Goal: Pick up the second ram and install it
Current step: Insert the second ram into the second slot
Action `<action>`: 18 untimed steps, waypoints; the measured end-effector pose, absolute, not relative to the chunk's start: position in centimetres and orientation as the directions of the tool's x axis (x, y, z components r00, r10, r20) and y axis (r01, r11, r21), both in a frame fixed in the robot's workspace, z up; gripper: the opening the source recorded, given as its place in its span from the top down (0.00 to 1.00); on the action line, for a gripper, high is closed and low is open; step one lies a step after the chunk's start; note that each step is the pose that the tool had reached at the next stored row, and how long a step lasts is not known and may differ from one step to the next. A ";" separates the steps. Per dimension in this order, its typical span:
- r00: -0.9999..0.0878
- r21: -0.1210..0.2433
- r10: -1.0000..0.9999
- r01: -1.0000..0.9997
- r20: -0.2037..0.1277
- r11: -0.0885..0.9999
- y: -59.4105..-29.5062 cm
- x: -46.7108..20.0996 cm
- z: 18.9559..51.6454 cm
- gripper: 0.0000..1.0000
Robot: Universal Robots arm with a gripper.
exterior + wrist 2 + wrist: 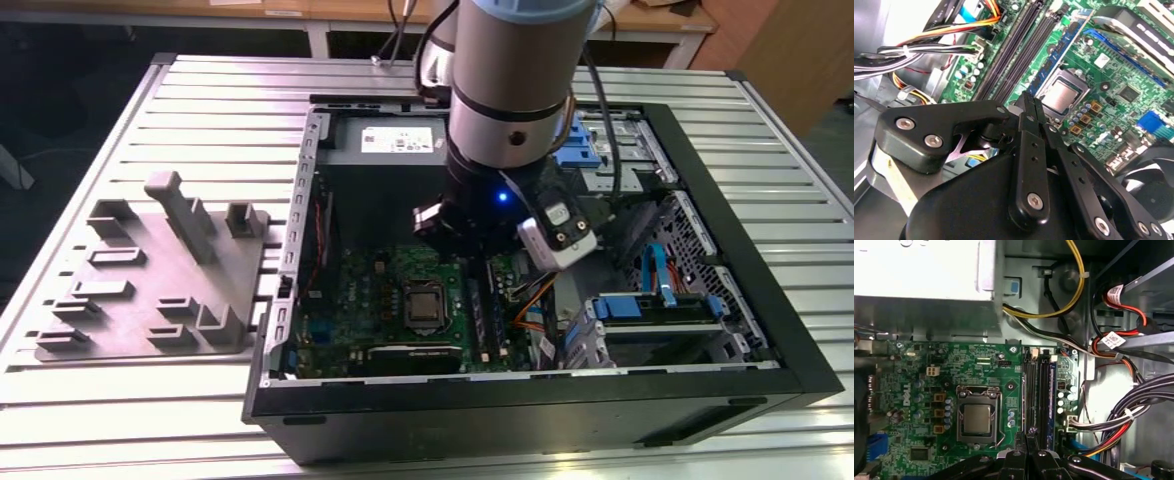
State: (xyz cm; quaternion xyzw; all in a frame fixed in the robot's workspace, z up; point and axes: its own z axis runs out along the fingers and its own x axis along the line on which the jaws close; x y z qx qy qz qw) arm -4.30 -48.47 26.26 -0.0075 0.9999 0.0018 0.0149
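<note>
gripper (1028, 99) fingers pressed together, low over motherboard (954, 360) slot rails (1030, 390); I judge install near end; can't tell if second ram seated

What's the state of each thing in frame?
computer case: open, side panel off, lying flat.
processor: seated in its socket, no cooler on it.
gripper: fingers shut, above the motherboard by the memory slots; whether anything is pinched, cannot tell.
wrist light: lit blue.

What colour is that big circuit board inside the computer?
The circuit board is green, clearest in the first wrist view.
</note>
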 end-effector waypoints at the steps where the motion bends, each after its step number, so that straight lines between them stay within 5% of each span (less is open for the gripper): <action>1: -0.999 0.003 -0.015 -0.015 -0.030 1.000 -48.4 -4.2 26.2 0.92; 18: -0.999 0.021 -0.014 -0.015 -0.030 1.000 -48.0 -3.1 24.3 0.92</action>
